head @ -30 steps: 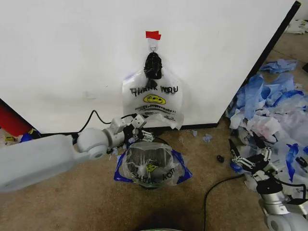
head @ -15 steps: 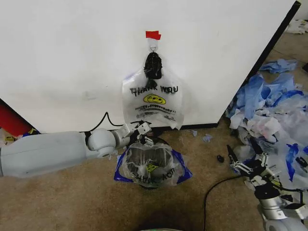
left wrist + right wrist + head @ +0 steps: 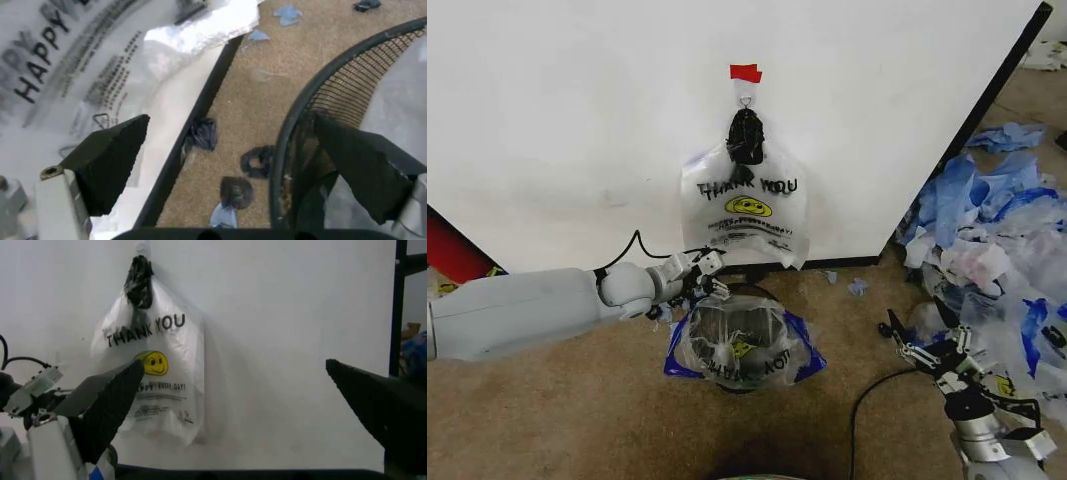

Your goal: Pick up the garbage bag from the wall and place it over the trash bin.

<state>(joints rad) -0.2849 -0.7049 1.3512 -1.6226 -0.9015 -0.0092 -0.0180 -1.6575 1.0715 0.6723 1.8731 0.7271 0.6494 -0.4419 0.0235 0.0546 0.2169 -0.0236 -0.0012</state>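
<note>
The garbage bag [image 3: 745,208], see-through with "THANK YOU" lettering and a yellow smiley, hangs by its knotted black top from a hook [image 3: 745,99] on the white wall [image 3: 557,120], under red tape [image 3: 745,72]. Below it on the carpet stands the black mesh trash bin [image 3: 739,342], draped with another see-through bag with some blue film. My left gripper [image 3: 707,282] hovers open at the bin's back-left rim [image 3: 313,95], just below the hanging bag [image 3: 73,60]. My right gripper [image 3: 922,345] is open and low at the right, facing the bag [image 3: 155,371].
A heap of blue and white plastic bags [image 3: 992,235] covers the floor at the right. The wall's black edge strip [image 3: 1002,70] runs diagonally there. A black cable [image 3: 872,390] lies on the carpet by the right arm. Small scraps [image 3: 230,192] lie along the wall's base.
My left arm has dropped and drawn back, taking its gripper slightly down and left toward the bin's rim. The right gripper has shifted left and a little lower. The bag still hangs.
</note>
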